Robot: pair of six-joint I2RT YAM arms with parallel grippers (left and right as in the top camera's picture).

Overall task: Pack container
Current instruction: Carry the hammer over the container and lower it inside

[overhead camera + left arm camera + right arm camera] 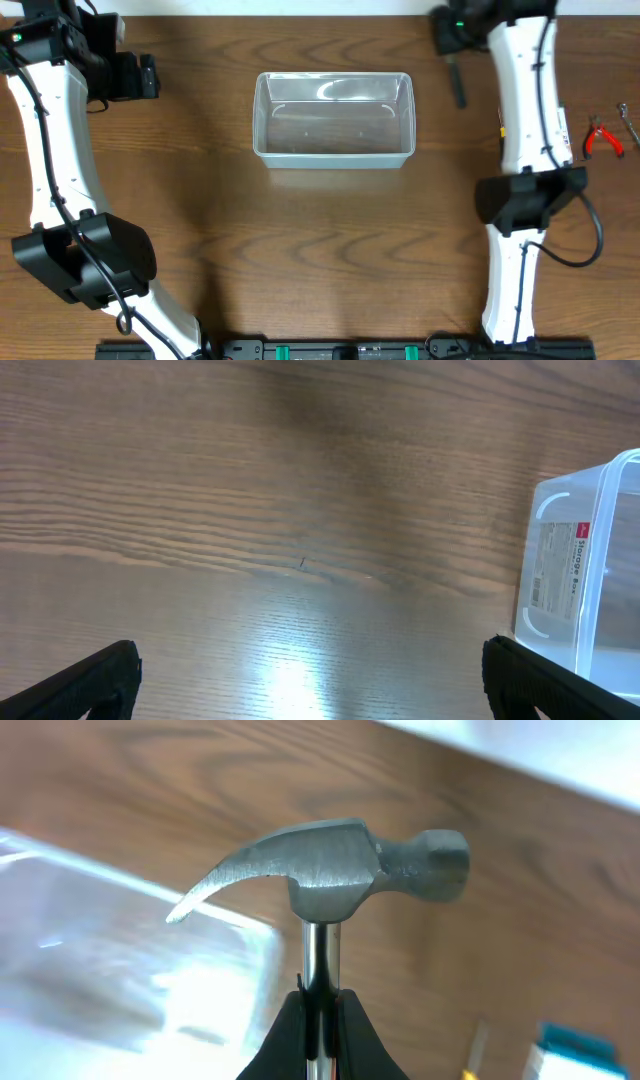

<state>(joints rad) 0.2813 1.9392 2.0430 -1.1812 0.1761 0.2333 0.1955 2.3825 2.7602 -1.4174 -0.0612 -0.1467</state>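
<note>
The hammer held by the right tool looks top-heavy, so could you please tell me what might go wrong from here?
1. The right tool pinches the hammer on its slim shaft just under the steel head, so it could swivel or slip in the grip.
2. The tub is empty, clear plastic; a hammer released from too high might crack it or shove it aside.

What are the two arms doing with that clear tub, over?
Left gripper open, empty, beside container. Right gripper shut on hammer, off the container's far right corner. Container empty. Nothing seen blocking it.
</note>
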